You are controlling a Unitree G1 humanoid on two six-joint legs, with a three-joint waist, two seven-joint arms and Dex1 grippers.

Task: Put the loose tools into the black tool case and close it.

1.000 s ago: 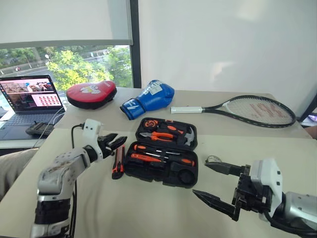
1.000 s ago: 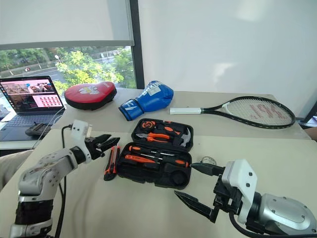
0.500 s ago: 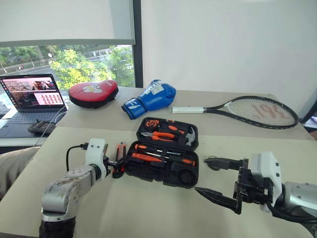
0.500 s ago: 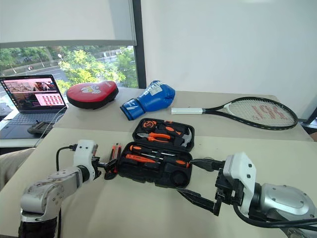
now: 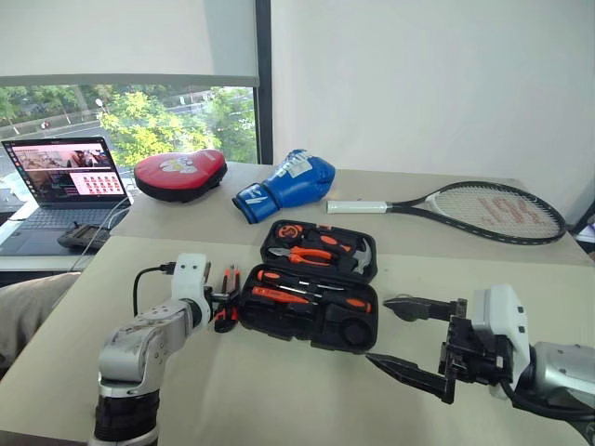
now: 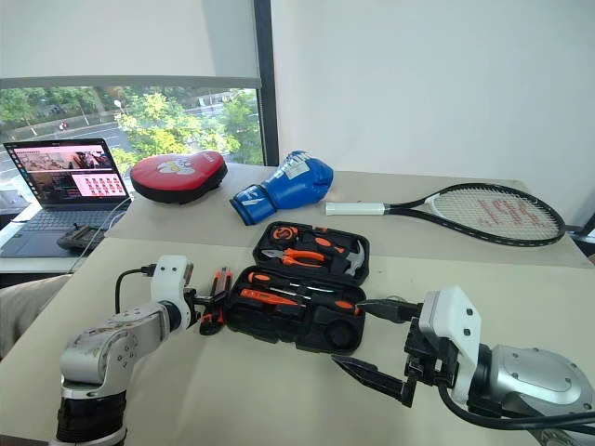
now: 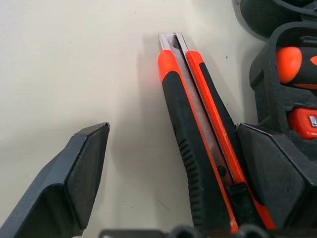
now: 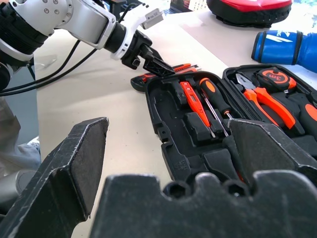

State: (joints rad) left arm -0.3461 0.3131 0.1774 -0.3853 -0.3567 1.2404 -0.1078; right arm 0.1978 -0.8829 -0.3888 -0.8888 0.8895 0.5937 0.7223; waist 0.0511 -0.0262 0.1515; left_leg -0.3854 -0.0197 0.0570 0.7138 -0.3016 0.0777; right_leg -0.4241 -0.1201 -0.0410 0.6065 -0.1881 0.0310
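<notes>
Black plastic clamshell tool case [image 5: 316, 293] lies open on a beige table [image 5: 279, 390], its moulded slots holding orange-handled pliers, a small hammer and two orange-and-black screwdrivers [image 8: 200, 101]. Just beside its left edge rests a slim orange-and-black utility knife [image 7: 198, 148], its ribbed rubber grip and metal spine plain in the left wrist view, its rear end cut off by the frame. The left gripper [image 7: 173, 168] straddles the knife with black wedge-shaped fingers spread apart; whether the finger nearer the case touches the knife is hard to make out. The right gripper [image 5: 409, 339] hovers beyond the case's right side, its pointed black fingers wide apart and holding nothing. A rounded recess at the case's near right corner is dark; its contents cannot be made out.
</notes>
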